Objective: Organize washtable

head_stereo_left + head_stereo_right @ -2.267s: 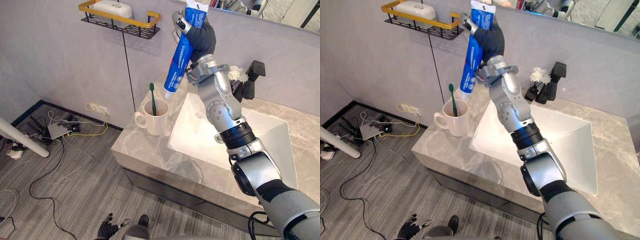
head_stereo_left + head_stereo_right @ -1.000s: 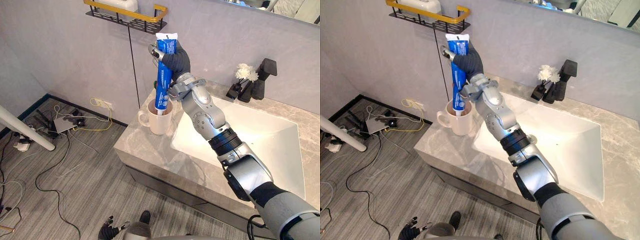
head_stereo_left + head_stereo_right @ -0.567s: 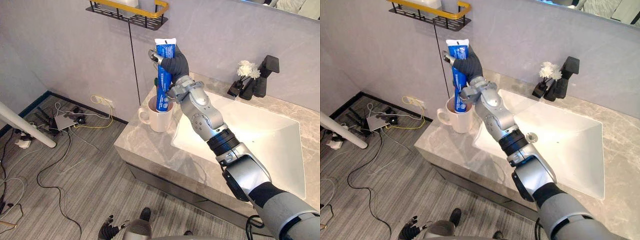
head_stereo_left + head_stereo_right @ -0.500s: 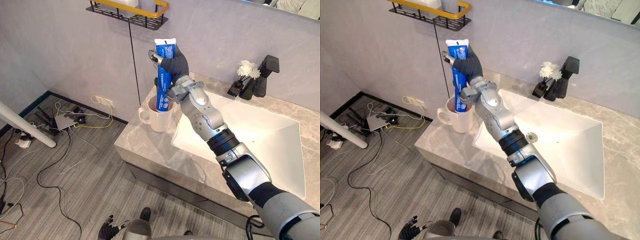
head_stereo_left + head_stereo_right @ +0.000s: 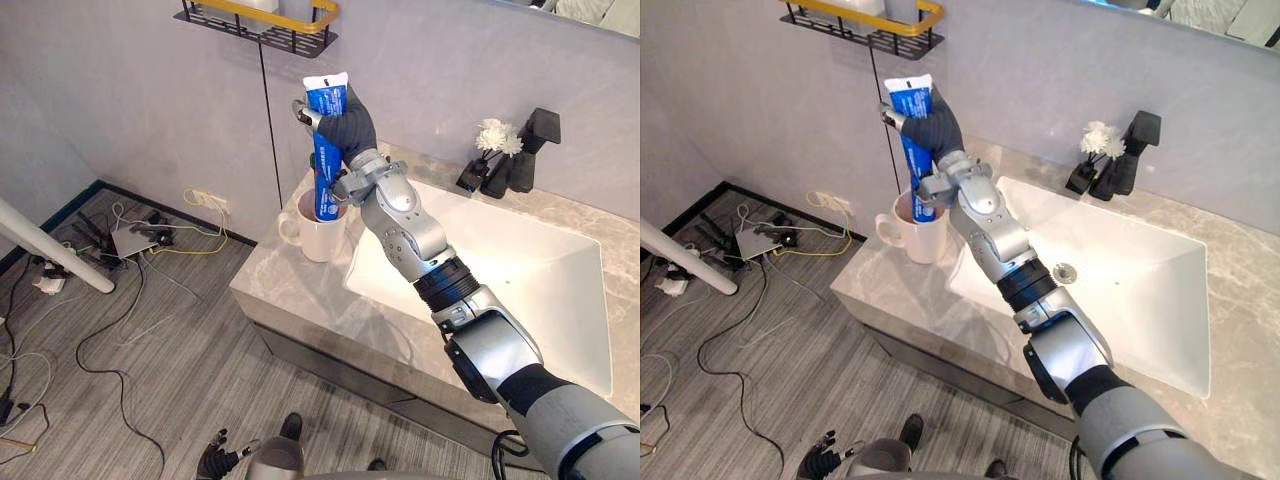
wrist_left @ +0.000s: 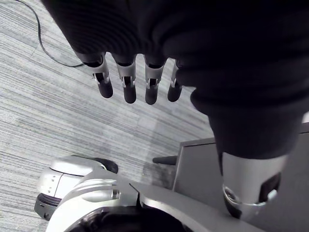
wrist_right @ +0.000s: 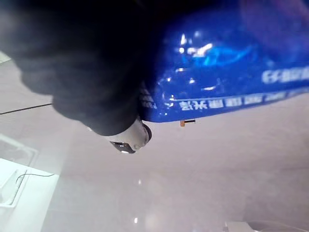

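The grey marble washtable (image 5: 300,300) runs along the wall, with a white rectangular basin (image 5: 520,270) sunk into it. High on the wall hangs a black wire shelf with a yellow rail (image 5: 262,20). The right hand (image 5: 345,125) reaches over the table's left end, its fingers and thumb wrapped round the upper part of a blue toothpaste tube (image 5: 325,150). The tube stands nearly upright, crimped end up, with its lower end down in the mouth of a white mug (image 5: 318,235) at the table's left corner, just beside the basin. The left hand (image 6: 128,87) hangs over the grey floor with its fingers straight and apart, holding nothing. Behind the basin stand a black faucet (image 5: 530,150) and, touching it, a small dark vase of white flowers (image 5: 492,135).
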